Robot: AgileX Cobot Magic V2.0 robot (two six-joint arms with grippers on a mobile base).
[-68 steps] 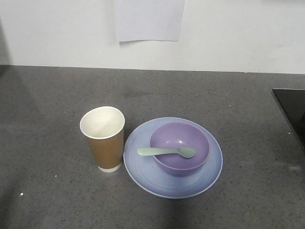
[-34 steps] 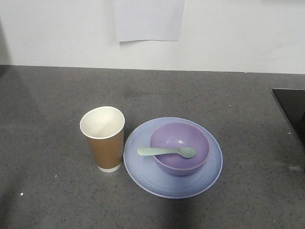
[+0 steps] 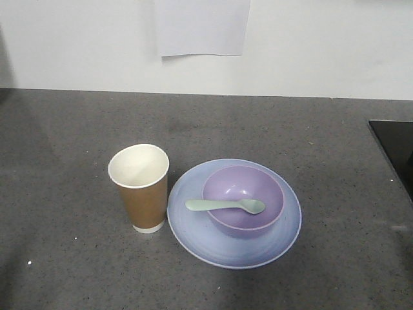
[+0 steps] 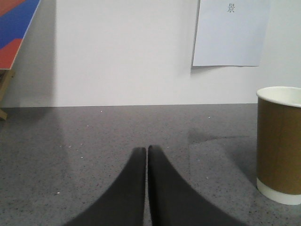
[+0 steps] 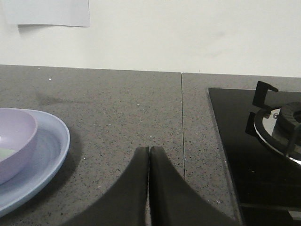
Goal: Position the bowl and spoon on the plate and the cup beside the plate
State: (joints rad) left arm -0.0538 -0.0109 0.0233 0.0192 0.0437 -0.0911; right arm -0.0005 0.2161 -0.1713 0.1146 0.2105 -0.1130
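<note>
The lilac bowl [image 3: 243, 199] sits on the pale blue plate [image 3: 193, 236], and the mint-green spoon [image 3: 225, 205] lies across the bowl. Just left of the plate stands the brown paper cup [image 3: 140, 187], upright. In the left wrist view my left gripper [image 4: 146, 149] is shut with nothing in it, low over the counter, and the cup [image 4: 279, 143] stands to its right. My right gripper [image 5: 149, 149] is shut and empty too, with the plate [image 5: 49, 150] and the bowl [image 5: 16, 141] off to its left. Neither gripper appears in the front view.
A grey speckled counter [image 3: 290, 129] runs back to a white wall with a sheet of paper [image 3: 201, 27] on it. A black hob [image 5: 235, 141] with a burner grate [image 5: 275, 117] lies on the right. A red and blue board [image 4: 16, 30] leans at the far left.
</note>
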